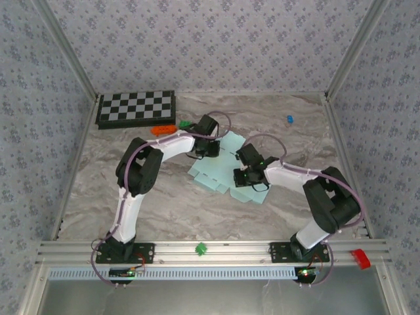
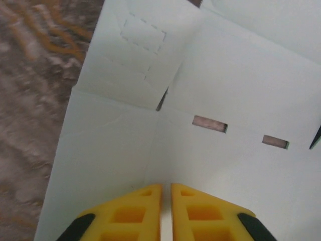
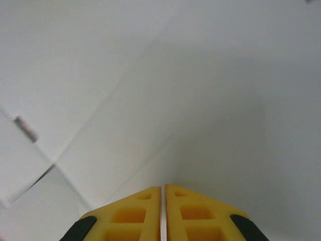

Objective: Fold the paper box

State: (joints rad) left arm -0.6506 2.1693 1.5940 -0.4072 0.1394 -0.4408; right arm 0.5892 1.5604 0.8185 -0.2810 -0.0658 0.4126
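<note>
The paper box (image 1: pixel 209 175) lies unfolded at the centre of the desk (image 1: pixel 298 141), with the left end effector (image 2: pixel 166 187) nearly closed over its far-left portion and the right end effector (image 3: pixel 163 188) nearly closed over its near-right portion, neither holding the card.

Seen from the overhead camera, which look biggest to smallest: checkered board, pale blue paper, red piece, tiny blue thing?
Checkered board and paper: too alike to rank; arms cover part of the paper.
Then the red piece.
Smallest: the blue thing.
</note>
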